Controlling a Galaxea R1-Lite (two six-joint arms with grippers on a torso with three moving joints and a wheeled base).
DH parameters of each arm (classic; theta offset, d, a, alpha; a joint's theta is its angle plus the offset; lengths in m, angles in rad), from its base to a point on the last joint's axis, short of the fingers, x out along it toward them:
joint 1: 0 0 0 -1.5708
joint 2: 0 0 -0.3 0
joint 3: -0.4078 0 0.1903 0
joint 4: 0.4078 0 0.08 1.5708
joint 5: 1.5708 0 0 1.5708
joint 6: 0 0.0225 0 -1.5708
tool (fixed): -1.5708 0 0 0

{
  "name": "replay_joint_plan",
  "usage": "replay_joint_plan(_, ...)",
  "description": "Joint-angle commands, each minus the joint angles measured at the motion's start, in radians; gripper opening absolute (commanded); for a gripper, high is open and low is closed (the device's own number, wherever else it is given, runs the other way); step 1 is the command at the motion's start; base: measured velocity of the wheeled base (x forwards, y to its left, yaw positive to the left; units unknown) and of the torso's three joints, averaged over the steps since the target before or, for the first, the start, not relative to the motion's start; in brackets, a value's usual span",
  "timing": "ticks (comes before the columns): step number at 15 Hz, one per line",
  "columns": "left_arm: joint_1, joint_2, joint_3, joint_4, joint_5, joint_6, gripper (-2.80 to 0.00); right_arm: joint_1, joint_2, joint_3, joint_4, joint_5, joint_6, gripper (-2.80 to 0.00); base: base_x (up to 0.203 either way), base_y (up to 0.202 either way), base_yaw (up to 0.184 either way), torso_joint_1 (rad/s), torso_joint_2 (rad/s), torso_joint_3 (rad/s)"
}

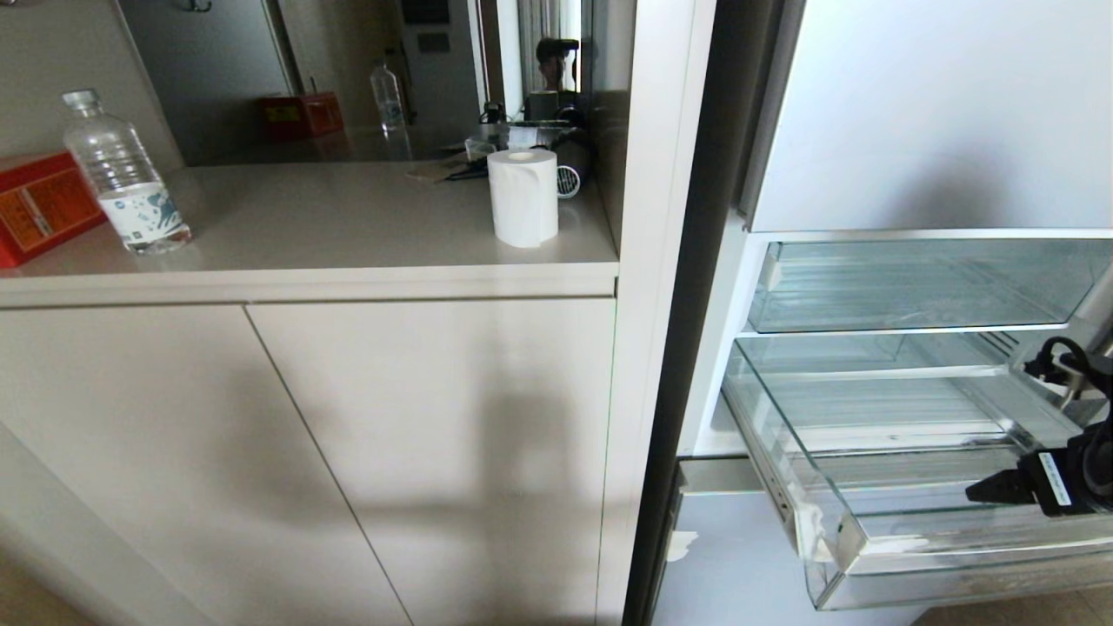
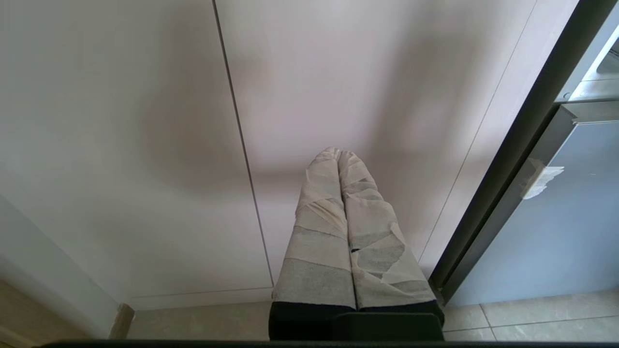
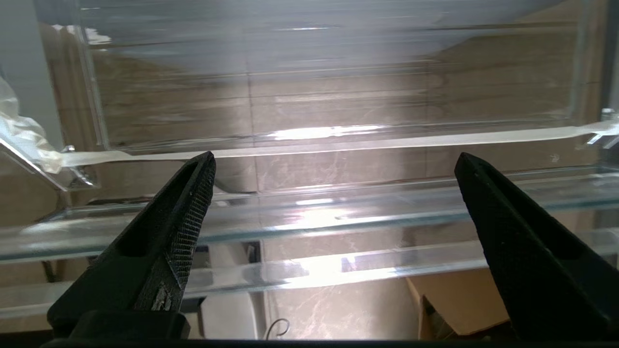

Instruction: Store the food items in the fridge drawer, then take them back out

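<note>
The fridge drawer, a deep clear plastic bin with a thick stepped front lip, stands pulled out of the fridge at the lower right. No food items show in any view, and what I see of the drawer holds nothing. My right gripper hangs open just above the drawer's front lip, nothing between its black fingers. In the head view only one right finger shows, at the right edge over the drawer. My left gripper, wrapped in pale tape, is shut and empty, parked low before a cabinet door.
A shallower clear bin sits above the drawer. On the counter stand a water bottle, a red box and a white paper roll. Beige cabinet doors fill the left. A cardboard box lies on the floor below the drawer.
</note>
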Motion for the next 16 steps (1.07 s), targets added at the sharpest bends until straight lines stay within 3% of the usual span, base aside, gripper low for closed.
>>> replay_joint_plan(1, 0.0, 0.001, 0.0, 0.0, 0.0, 0.0, -2.8, -0.021, -0.042, 0.039, 0.013, 0.002, -0.012, 0.0, 0.0, 0.0, 0.0, 0.0, 0.0, 0.0)
replay_joint_plan(8, 0.0, 0.001, 0.0, 0.0, 0.0, 0.0, -2.8, -0.031, -0.083, 0.083, -0.035, 0.064, 0.006, 0.0, 0.0, 0.0, 0.0, 0.0, 0.0, 0.0)
replay_joint_plan(12, 0.0, 0.001, 0.0, 0.0, 0.0, 0.0, -2.8, 0.009, -0.081, 0.103, -0.238, 0.11, 0.127, 0.0, 0.0, 0.0, 0.0, 0.0, 0.0, 0.0)
replay_joint_plan(16, 0.0, 0.001, 0.0, 0.0, 0.0, 0.0, -2.8, 0.021, -0.146, 0.238, -0.516, 0.111, 0.214, 0.0, 0.0, 0.0, 0.0, 0.0, 0.0, 0.0)
